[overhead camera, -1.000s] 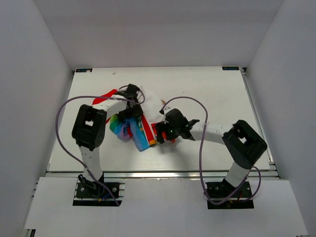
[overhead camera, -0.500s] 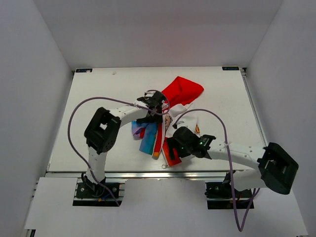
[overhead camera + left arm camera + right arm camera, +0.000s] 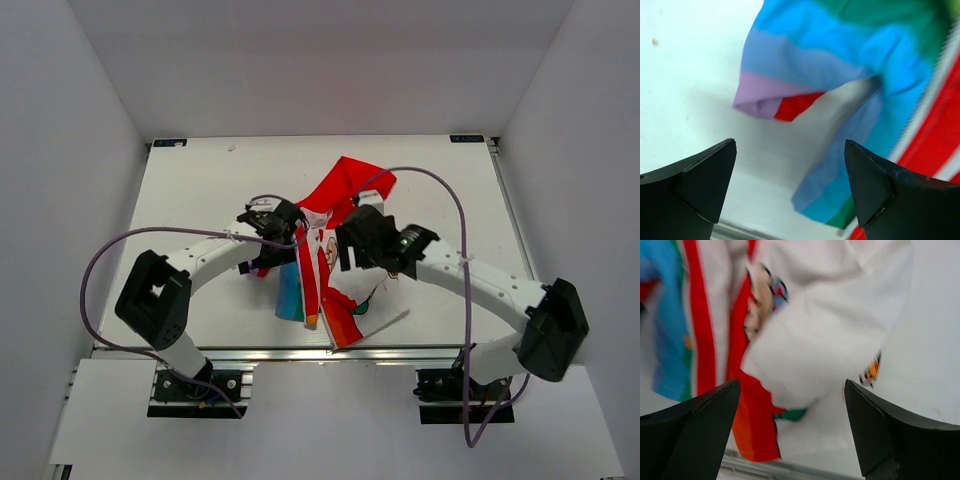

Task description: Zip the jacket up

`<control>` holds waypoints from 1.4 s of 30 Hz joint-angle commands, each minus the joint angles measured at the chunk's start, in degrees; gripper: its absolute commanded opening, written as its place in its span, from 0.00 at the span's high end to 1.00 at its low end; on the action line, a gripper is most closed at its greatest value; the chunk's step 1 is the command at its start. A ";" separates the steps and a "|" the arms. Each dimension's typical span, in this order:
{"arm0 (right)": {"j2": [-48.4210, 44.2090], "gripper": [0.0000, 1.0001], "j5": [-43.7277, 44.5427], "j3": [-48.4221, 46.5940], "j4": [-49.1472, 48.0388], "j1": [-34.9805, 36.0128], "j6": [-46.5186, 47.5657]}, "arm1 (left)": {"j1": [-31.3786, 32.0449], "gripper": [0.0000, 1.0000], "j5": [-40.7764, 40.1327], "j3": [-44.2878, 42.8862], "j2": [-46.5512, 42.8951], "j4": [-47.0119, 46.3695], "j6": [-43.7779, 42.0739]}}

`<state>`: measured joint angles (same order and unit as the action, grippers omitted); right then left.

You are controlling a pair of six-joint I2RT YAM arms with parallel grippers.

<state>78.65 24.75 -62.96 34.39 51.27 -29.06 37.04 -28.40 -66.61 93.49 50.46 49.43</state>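
I see the jacket (image 3: 322, 262) lying rumpled on the tabletop (image 3: 200, 180), toward its near edge, with the red hood pointing to the far side. My left end effector (image 3: 790, 155) hovers over the rainbow-striped sleeve, fingers spread apart. My right end effector (image 3: 792, 390) hangs above the white printed body, fingers likewise apart.

No words, numbers, labels or brand marks are showing clearly enough to read in any view. The jacket (image 3: 322, 275), lying near the middle of the table, is showing small cartoon prints on its white fabric. They are appearing tiny from overhead and blurred in the close wrist views, so no lettering is coming through.
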 commanded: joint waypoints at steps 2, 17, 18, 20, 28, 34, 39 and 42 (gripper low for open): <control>11.30 0.11 2.14 -16.20 2.51 -0.02 4.45 | 0.23 0.02 2.30 4.81 -7.09 1.65 3.03; 57.92 0.12 2.58 -69.67 10.27 0.50 10.34 | -0.39 0.02 3.52 23.54 -29.41 6.85 9.46; 58.02 0.15 2.84 -68.54 8.43 0.50 10.25 | -0.39 0.02 4.05 23.46 -29.94 6.59 9.37; 57.67 0.32 4.59 -67.39 7.89 0.50 9.46 | -0.39 0.02 3.71 23.19 -31.09 6.32 9.02; 50.91 0.92 2.25 -62.03 1.75 0.50 10.69 | -0.39 0.02 3.26 22.05 -30.57 4.66 7.00; 39.40 1.00 -13.40 -50.80 -7.39 -1.60 8.42 | -0.39 0.02 5.99 21.08 -29.51 -0.36 2.34; 22.97 1.00 -31.05 -18.89 -28.55 -9.49 3.84 | -0.39 0.02 7.31 20.73 -29.77 -2.11 1.37; 16.37 0.82 -39.95 -1.45 -39.28 -14.33 2.34 | -0.39 0.02 8.01 20.82 -29.16 -2.56 1.11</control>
<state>97.93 -2.96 -77.10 9.17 41.45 -23.97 36.86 -21.58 -44.10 64.45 49.65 51.64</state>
